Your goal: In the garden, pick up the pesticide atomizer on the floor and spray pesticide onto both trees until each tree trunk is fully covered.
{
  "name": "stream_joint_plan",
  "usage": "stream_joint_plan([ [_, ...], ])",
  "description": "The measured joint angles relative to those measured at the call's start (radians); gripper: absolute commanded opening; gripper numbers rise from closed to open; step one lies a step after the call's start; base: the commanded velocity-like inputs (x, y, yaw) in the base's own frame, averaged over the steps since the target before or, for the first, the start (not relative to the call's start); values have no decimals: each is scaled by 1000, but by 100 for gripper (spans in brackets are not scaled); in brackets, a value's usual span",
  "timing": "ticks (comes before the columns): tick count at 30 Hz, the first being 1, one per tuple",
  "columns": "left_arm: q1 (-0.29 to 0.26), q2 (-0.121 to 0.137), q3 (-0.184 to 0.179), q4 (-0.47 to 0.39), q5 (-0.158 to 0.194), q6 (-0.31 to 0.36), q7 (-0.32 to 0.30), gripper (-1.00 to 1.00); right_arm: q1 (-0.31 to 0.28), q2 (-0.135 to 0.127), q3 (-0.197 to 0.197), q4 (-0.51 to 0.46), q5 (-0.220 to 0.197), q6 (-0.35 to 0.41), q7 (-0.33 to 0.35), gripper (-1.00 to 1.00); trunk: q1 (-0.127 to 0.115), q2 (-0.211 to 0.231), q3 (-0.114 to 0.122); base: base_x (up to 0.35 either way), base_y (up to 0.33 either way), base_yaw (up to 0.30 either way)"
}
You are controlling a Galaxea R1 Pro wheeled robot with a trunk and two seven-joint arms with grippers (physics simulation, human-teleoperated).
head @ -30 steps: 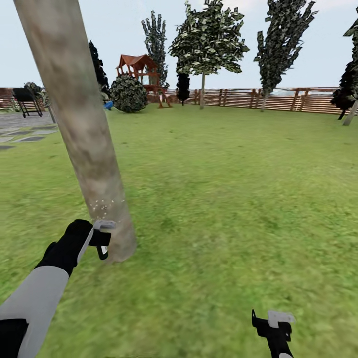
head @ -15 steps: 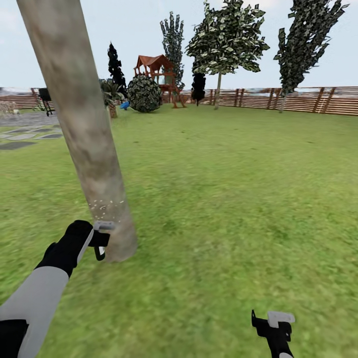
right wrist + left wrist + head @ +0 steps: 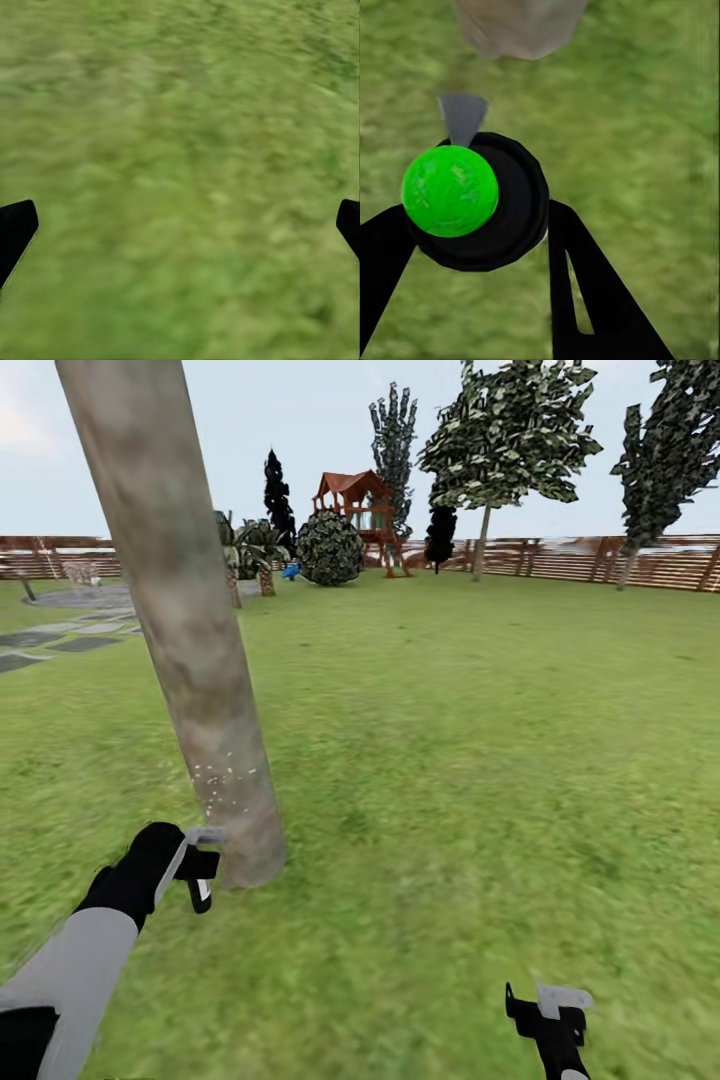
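1. Since the earlier frames my head camera had swung to the left: the playhouse (image 3: 352, 495), the round bush (image 3: 329, 547) and the fence (image 3: 560, 558) all slid to the right in the picture, while both arms kept their places in it.
2. At the far left, grey slabs (image 3: 62, 644) lay in the grass (image 3: 470, 760).
3. My left gripper (image 3: 203, 860) was low beside the foot of the trunk (image 3: 190, 640), its fingers (image 3: 585, 292) clamped on the bottle (image 3: 484, 202). In the left wrist view the bottle showed as a black round body with a bright green ball on it and a grey nozzle aimed toward the trunk base (image 3: 519, 26).
4. A patch of pale specks (image 3: 222, 780) sat on the trunk just above that gripper.
5. Farther right, a leafy tree (image 3: 510, 435) stood near the fence, well apart from the near trunk.
6. My right gripper (image 3: 548, 1015) hung low over bare grass (image 3: 180, 180), its fingers (image 3: 15, 229) wide apart and holding nothing.
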Motion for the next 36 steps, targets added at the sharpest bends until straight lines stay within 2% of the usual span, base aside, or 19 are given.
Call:
stream_joint_plan([
  [1,0,-15,0,1,-6,-1,0,-100,0,0,0,0,0,0,0,100,0,0,0,161,-238,277],
  [3,0,-23,2,11,-18,-10,0,-100,0,0,0,0,0,0,0,100,0,0,0,161,-238,277],
  [5,10,-3,9,54,-26,-61,0,-100,0,0,0,0,0,0,0,100,0,0,0,118,-250,277],
  [8,32,23,15,79,-22,-98,0,-100,0,0,0,0,0,0,0,100,0,0,0,-77,-247,277],
  [10,45,25,13,87,-16,-106,1,-100,0,0,0,1,0,1,0,100,1,0,0,-71,-94,277],
  [13,49,10,11,85,-11,-107,15,-100,0,0,0,1,0,2,0,100,0,0,0,5,-26,273],
  [14,49,-15,13,77,-3,-109,29,-100,0,0,0,1,0,2,0,100,0,0,0,138,-96,205],
  [16,49,-56,13,73,-7,-132,63,-100,0,0,0,1,0,1,0,100,0,0,0,195,-139,88],
  [18,49,-80,14,72,-10,-161,112,-100,0,0,0,0,0,0,0,100,0,0,0,229,-162,23],
  [19,49,-98,16,72,-11,-172,168,-100,0,0,0,1,0,0,0,100,0,0,0,240,-169,5],
  [20,49,-105,17,72,-10,-176,191,-100,0,0,0,1,0,0,0,100,0,0,0,241,-170,2],
  [27,49,-110,17,82,-6,-180,208,-100,0,-3,0,1,0,0,-2,100,0,0,0,210,-201,0],
  [33,50,-110,18,87,0,-180,203,-100,0,-2,0,0,0,1,-5,100,0,0,0,23,-272,26],
  [36,51,-110,19,87,38,-179,200,-100,0,-1,0,0,-1,0,-6,100,0,0,0,1,-277,230],
])
